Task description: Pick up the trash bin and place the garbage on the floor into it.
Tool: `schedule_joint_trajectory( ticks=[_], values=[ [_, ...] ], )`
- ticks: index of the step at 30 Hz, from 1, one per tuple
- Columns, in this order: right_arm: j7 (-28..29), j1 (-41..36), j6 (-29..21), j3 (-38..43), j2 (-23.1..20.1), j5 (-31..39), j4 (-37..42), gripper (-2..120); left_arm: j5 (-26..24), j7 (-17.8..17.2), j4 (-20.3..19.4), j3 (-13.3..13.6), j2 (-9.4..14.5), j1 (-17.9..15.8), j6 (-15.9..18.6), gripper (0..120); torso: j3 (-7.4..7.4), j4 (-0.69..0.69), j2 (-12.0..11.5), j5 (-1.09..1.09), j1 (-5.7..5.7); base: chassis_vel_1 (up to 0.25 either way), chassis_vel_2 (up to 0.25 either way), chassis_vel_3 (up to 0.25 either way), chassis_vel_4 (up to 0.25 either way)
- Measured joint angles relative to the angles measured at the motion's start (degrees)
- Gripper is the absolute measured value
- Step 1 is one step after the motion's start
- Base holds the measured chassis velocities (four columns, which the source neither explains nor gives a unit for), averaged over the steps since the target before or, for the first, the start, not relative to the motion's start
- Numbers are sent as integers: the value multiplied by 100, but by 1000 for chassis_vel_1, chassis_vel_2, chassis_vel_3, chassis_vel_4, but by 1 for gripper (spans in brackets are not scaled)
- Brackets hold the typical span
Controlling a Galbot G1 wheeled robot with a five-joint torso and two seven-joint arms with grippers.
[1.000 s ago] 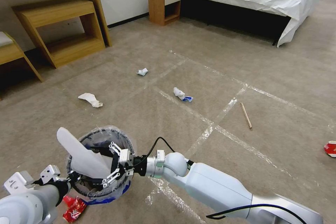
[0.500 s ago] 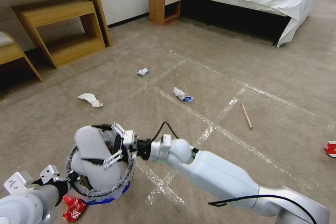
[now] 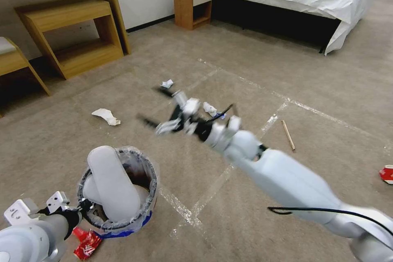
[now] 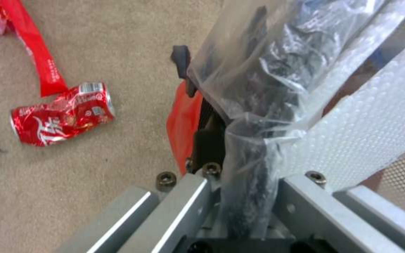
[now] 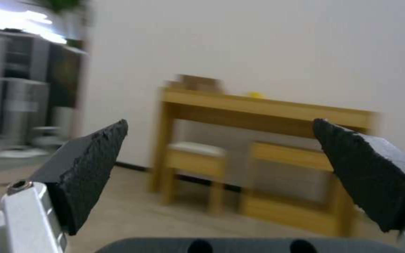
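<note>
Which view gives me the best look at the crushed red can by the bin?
The left wrist view: the crushed red can lies whole on the carpet, print readable, beside the left gripper clamped on the trash bin. The head view catches it partly behind the left arm. The right wrist view faces furniture.

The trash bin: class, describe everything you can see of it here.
The trash bin is small and round, lined with a crinkly clear plastic bag folded over its rim, blue print low at the front. It stands upright, low over the carpet. A white slipper sticks out of it. The left gripper clamps its near rim, beside a crushed red can.
</note>
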Motion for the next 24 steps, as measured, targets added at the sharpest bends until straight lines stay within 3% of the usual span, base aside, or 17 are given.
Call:
schedule_joint_trajectory(
  ticks=[4, 9, 12, 16, 21, 24],
  values=[
    [469, -351, 121, 447, -349, -148, 58, 100, -43, -2, -6, -38, 73, -6, -4, 0, 0, 0, 0, -1, 0, 0, 0, 0, 0],
    [985, -957, 173, 1229, -473, -556, 200, 100, -52, -5, -7, -42, 95, -7, -2, 0, 0, -1, 0, 0, 0, 0, 0, 0, 0],
    [1512, -1918, 284, 2280, -318, -1098, 354, 100, 21, 18, -14, -29, 35, -1, 11, 0, -1, -1, 0, -1, 0, 0, 0, 0, 0],
    [1773, -2825, 399, 3098, -148, -1465, 496, 100, 75, 61, -52, -38, -26, 57, 17, 0, -1, 0, 0, -1, 0, 0, 0, 0, 0],
    [1865, -3526, 608, 3725, 16, -1736, 625, 100, 107, 93, -90, -44, -50, 88, 18, 0, -1, 0, 0, 0, 0, 0, 0, 0, 0],
    [1879, -4246, 697, 4234, 358, -2045, 826, 100, 136, 106, -101, -43, -95, 92, 19, 0, -1, -1, 0, -1, 0, 0, 0, 0, 0]
  ],
)
